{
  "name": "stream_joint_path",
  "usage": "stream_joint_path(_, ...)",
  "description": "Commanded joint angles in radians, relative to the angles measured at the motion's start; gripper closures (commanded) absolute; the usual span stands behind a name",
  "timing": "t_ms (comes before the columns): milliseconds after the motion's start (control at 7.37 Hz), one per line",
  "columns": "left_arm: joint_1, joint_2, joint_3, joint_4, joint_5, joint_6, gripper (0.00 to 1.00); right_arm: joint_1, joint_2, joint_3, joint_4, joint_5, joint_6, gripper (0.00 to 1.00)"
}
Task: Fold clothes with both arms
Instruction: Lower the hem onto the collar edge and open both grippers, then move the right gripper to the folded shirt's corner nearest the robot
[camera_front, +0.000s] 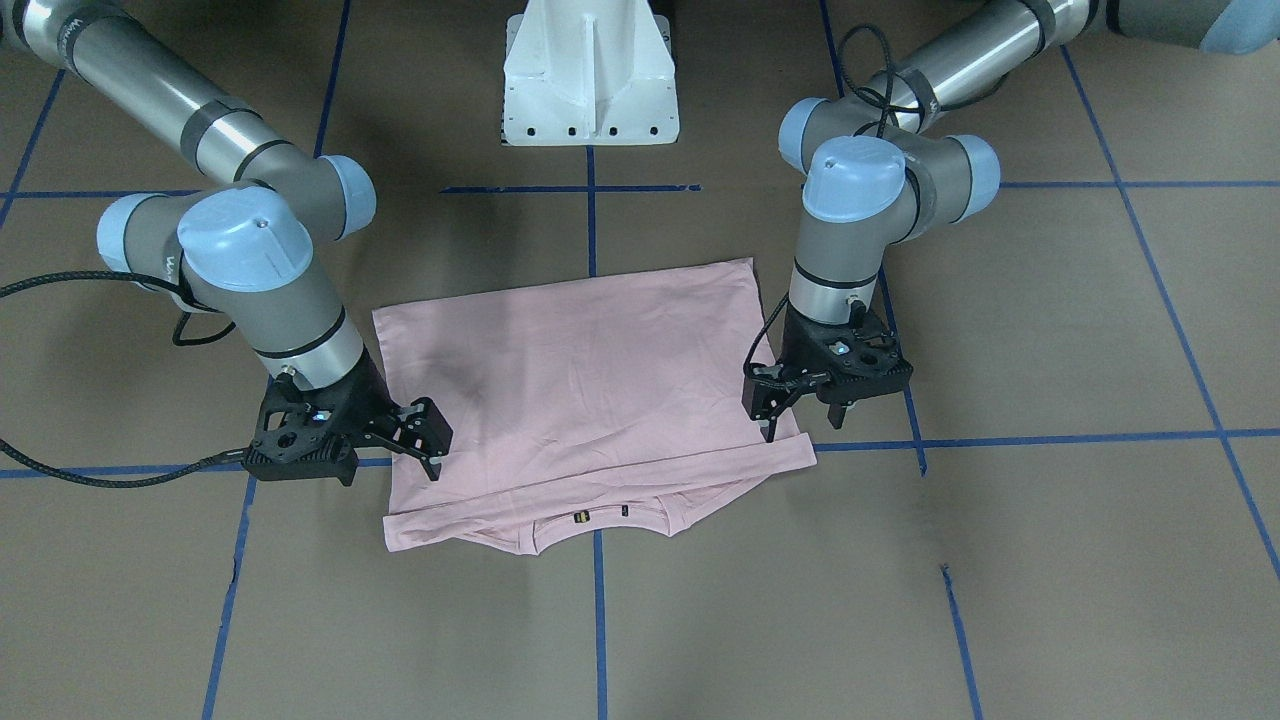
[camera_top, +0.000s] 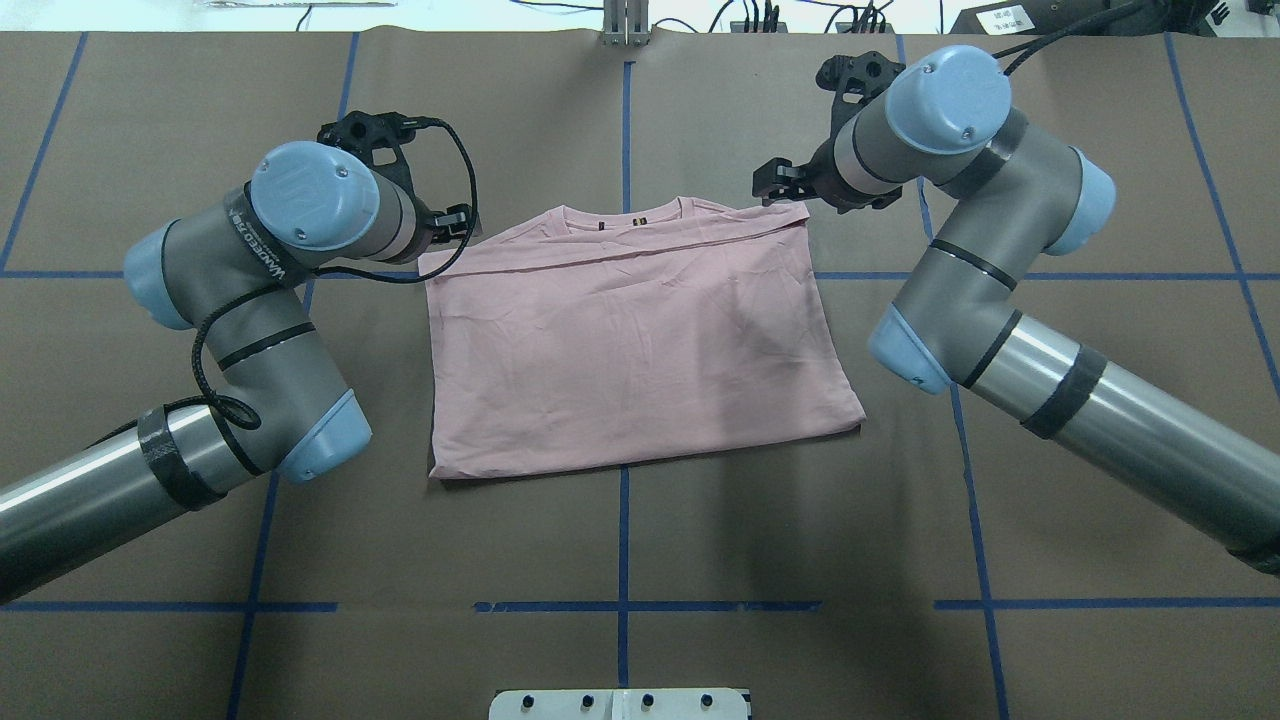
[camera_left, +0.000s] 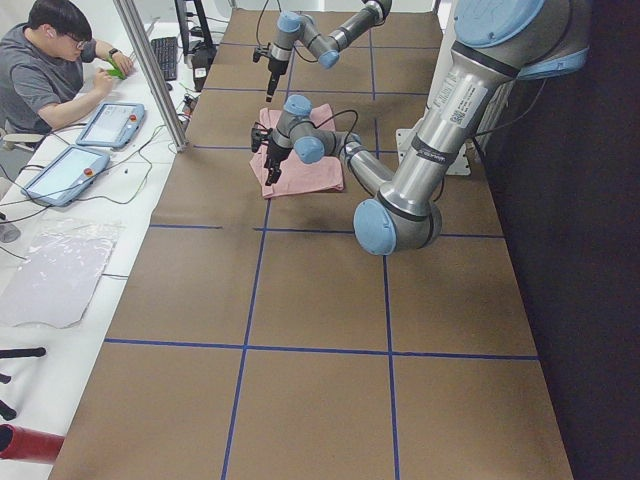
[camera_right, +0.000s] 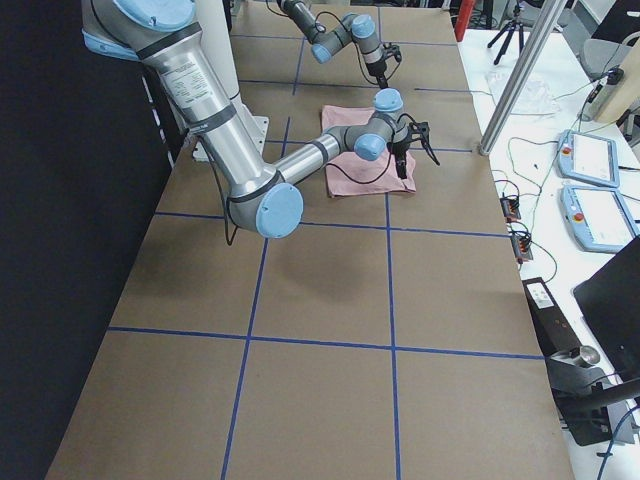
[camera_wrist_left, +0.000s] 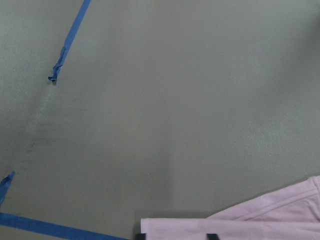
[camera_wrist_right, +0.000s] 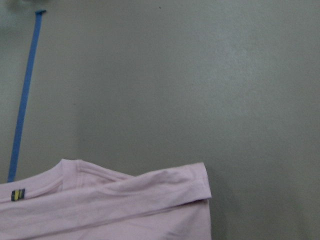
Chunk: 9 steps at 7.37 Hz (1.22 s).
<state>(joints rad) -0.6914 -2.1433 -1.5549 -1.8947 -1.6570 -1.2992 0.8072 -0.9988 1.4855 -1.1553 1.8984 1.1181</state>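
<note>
1. T-shirt (camera_front: 590, 370): pale pink, plain side up, folded into a rough rectangle. It lies flat at the middle of the counter (camera_front: 1000, 560). The collar (camera_front: 600, 522) is on the edge away from the robot and shows just beyond the folded-over layer.
2. Left fingers (camera_top: 452, 224): spread apart, holding nothing. They are at the shirt's collar-end corner on the robot's left, one finger over cloth and the other over bare counter.
3. Right fingers (camera_front: 430, 445): spread apart, holding nothing. They are at the opposite collar-end corner, over the shirt's side edge. They do not touch the cloth.
4. Left arm (camera_front: 850, 200), right arm (camera_front: 250, 250): each reaches forward along its own side of the shirt, wrist pointing down.
5. Tape (camera_front: 1050, 437): blue lines forming a grid on the counter.
6. Pedestal (camera_front: 590, 80): white, between the arms, apart from the shirt.
7. Person (camera_left: 50, 70): seated at a side bench.
</note>
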Motion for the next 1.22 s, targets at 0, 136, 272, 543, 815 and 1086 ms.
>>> stream_joint_path(0,-0.002,0.011,-0.06,0.006,-0.023,-0.008,0.0,-0.034,-0.18,0.27,-0.148,0.034,0.025,0.0)
stream_joint_path(136,0.0,0.01,-0.088,0.047,-0.024,-0.008,0.0,-0.086,-0.236,0.327,-0.146,0.028,0.096,0.0)
stream_joint_path(272,0.0,0.01,-0.105,0.063,-0.024,-0.009,0.0,-0.133,-0.238,0.32,-0.149,0.021,0.147,0.0)
stream_joint_path(543,0.007,0.006,-0.108,0.063,-0.024,-0.031,0.0,-0.216,-0.264,0.305,-0.15,-0.019,0.158,0.0)
stream_joint_path(815,0.007,0.008,-0.113,0.063,-0.023,-0.031,0.0,-0.238,-0.273,0.285,-0.15,-0.032,0.158,0.0)
stream_joint_path(1086,0.009,0.006,-0.114,0.063,-0.024,-0.034,0.0,-0.247,-0.273,0.274,-0.15,-0.028,0.158,0.0)
